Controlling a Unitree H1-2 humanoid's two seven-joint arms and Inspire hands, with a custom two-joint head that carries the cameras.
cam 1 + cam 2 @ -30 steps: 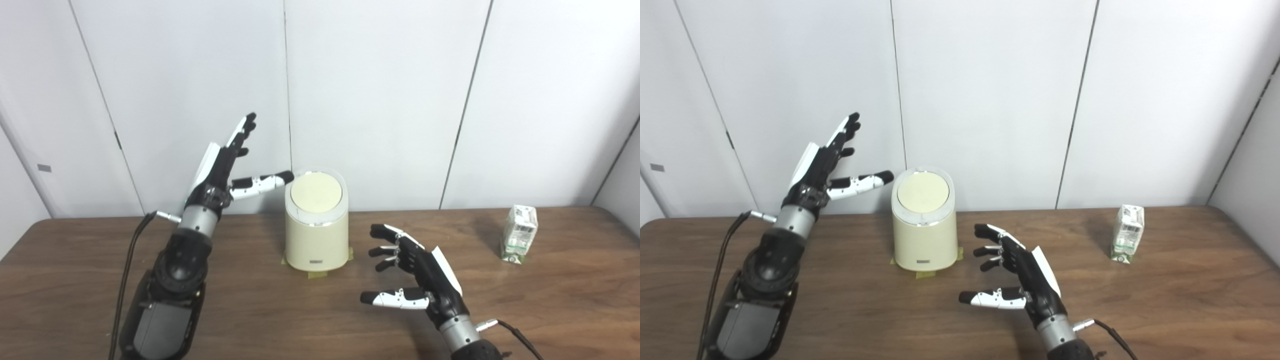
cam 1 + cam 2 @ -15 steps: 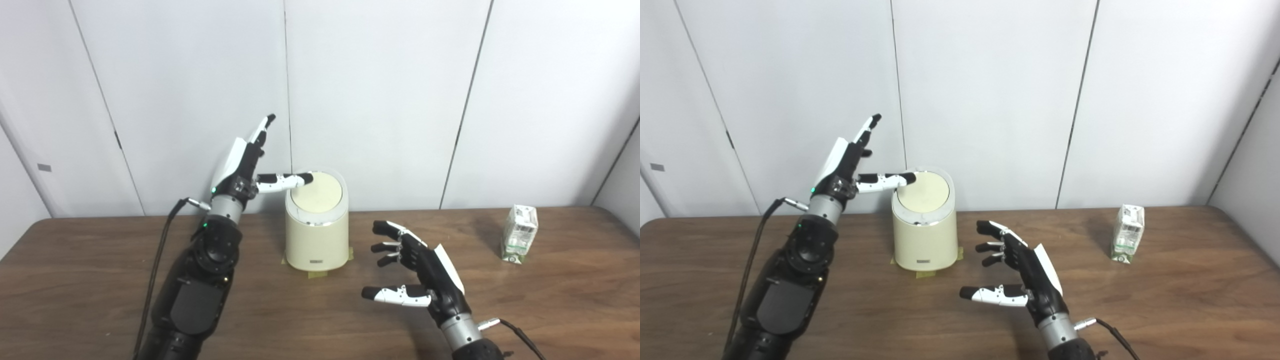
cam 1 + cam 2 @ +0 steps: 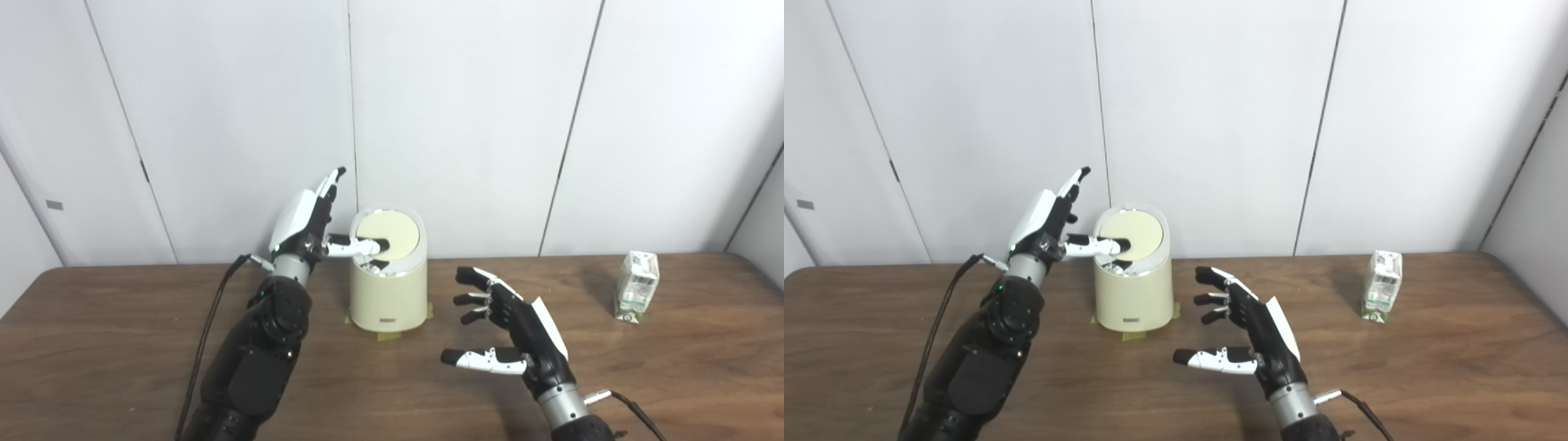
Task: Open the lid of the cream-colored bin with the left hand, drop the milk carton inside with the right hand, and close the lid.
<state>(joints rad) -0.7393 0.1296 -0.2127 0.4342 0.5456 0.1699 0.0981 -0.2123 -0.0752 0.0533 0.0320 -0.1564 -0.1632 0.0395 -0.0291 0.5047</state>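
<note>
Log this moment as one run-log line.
left robot hand: open, thumb just over lid, lid closed | right robot hand: open, over table | milk carton: upright, untouched

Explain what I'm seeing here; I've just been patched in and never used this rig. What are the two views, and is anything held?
Both pictures come from two cameras side by side on the robot's head, showing one scene. On the wooden table stands a cream-colored bin, its lid closed. The left hand has its thumb just over that lid. The right hand hovers open above the table, holding nothing. The milk carton stands upright, untouched, far to the right.
</note>
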